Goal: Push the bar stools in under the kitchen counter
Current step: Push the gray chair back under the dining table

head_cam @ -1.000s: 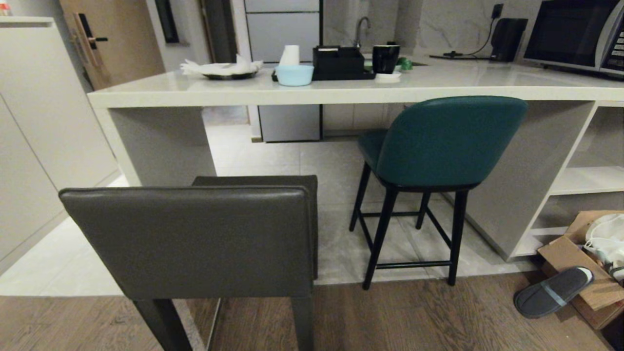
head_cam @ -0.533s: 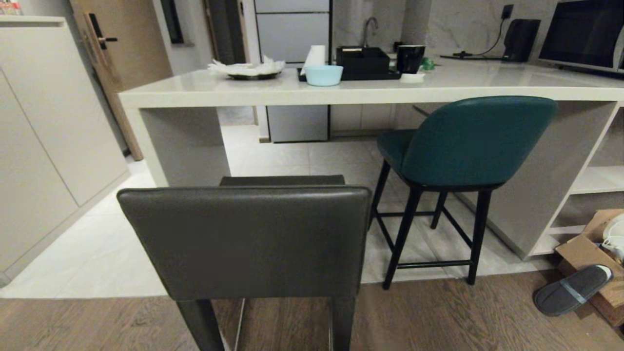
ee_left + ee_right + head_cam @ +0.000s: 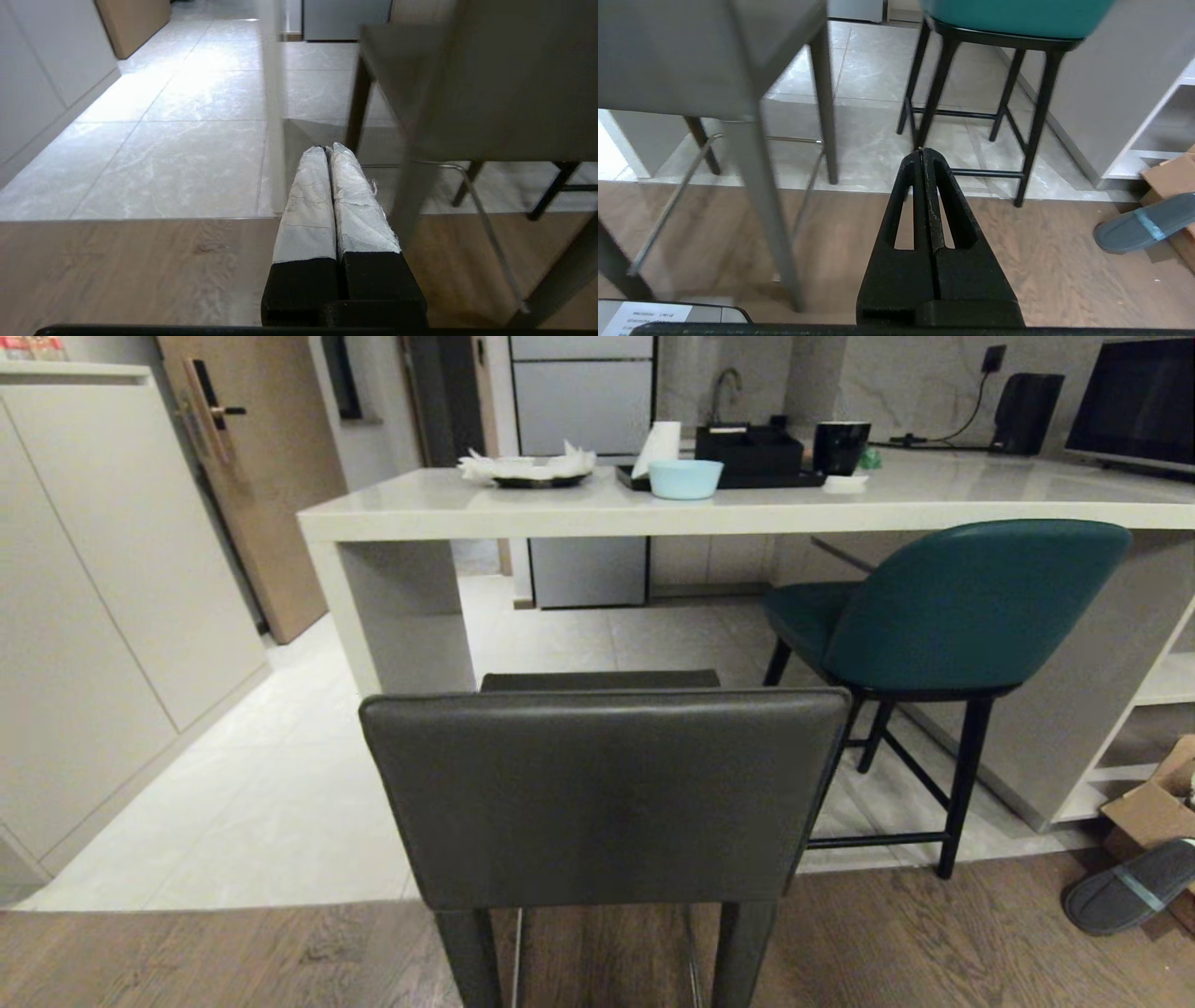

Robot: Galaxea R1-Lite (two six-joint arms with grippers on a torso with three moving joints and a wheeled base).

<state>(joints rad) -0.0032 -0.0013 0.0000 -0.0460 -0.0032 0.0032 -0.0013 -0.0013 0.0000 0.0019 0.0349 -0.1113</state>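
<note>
We face the desk [image 3: 747, 513] with the grey stool [image 3: 607, 793] right in front of us, its flat back turned our way. It stands with its back legs on the wood floor and its front legs on the tile, about at the desk's near edge, so in our judgement it is the one to shove first, and we are lined up squarely behind it for that. The teal stool [image 3: 971, 607] stands to the right of the grey one and closer to the desk, its seat partly under the top and its black legs on the tile; it looks nearly home, needing only a short push.

Neither arm shows from the head. Our left gripper [image 3: 329, 149] hangs low beside the grey stool's leg with its taped fingers [image 3: 308, 196] pressed together, holding nothing. Our right gripper [image 3: 923, 151] also has its fingers together and empty, pointing toward the teal stool's legs. Closed tips suit pushing, we think, since no grasp is needed.

The grey stool has a boxy, dark leather back and thick square legs. The teal one has a curved, rounded back on a thin black frame with crossbars.
</note>
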